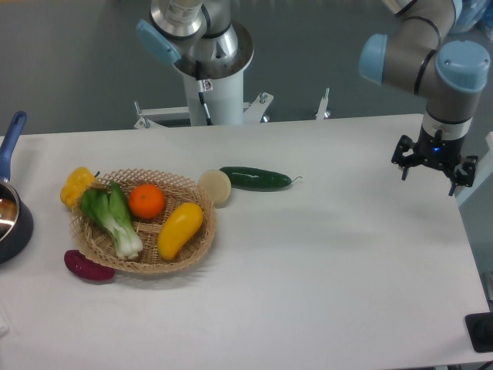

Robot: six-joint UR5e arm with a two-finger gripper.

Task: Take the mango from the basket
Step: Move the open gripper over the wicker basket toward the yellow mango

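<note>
white desk [323, 270]; tool [434, 168] at 3 o'clock, spread wide, empty. approach step: must reach mango [179, 230] in basket [202, 247] at 9.

Landmark: basket [202, 248], left part of tabletop [331, 270].
- End effector [431, 166] far right of basket, above tabletop edge; wide bare tabletop between it and basket.
- Mango [180, 229] on basket's right side, uncovered from above; orange [146, 200] just up-left of it, bok choy [114, 220] left.
- Right of basket rim: onion [215, 187] touching rim, cucumber [256, 178] beyond it.
- Left of basket: yellow pepper [77, 186] at rim, purple vegetable [88, 267] at lower-left rim, pot [11, 216] further left.
- Front of basket: bare.
</note>
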